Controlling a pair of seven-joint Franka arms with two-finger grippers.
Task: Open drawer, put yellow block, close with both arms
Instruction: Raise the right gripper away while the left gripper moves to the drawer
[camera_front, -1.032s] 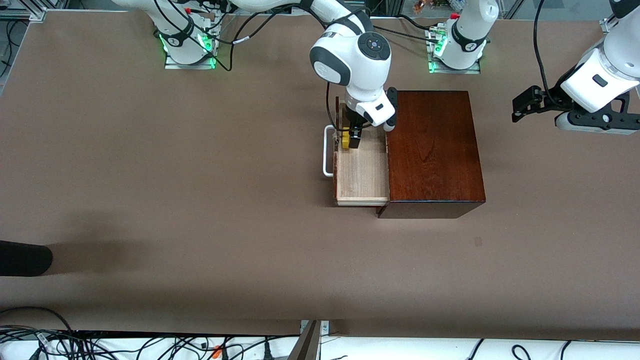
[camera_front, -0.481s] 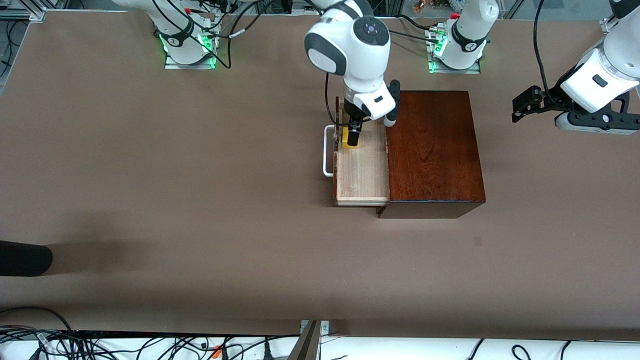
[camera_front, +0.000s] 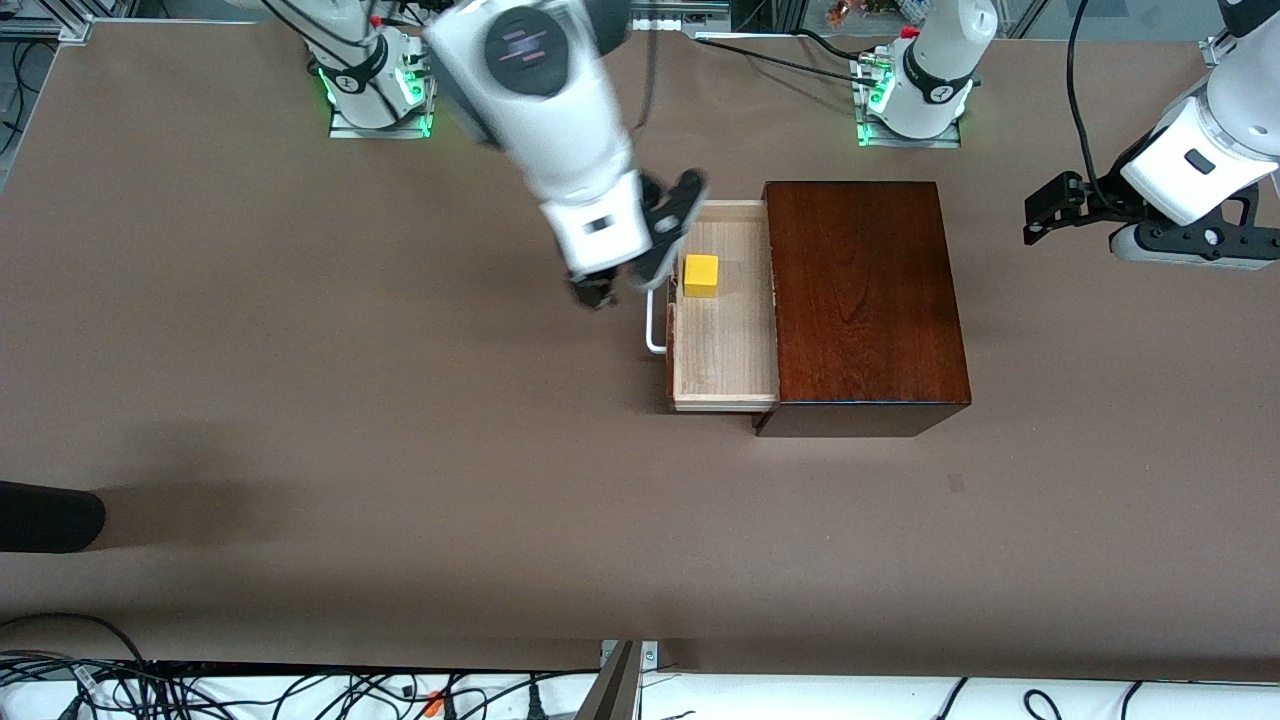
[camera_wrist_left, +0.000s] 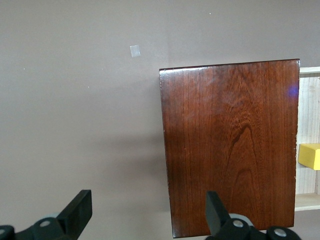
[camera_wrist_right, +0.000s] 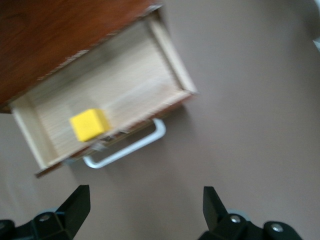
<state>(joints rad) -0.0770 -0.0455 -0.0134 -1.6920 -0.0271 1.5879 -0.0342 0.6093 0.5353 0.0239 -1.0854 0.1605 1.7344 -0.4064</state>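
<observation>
In the open drawer (camera_front: 725, 350), yellow block (camera_front: 701, 275), newly released by right gripper (camera_front: 612, 290).

The drawer (camera_front: 725, 345) stands pulled out of the dark wooden box (camera_front: 862, 300), and the yellow block (camera_front: 701, 275) sits alone on its pale floor, in the part farther from the front camera. The right gripper (camera_front: 610, 290) hangs empty over the table just beside the drawer's white handle (camera_front: 653, 330), the block close by it on the drawer side, fingers spread. The left gripper (camera_front: 1045, 215) waits in the air over bare table at the left arm's end, well apart from the box.
</observation>
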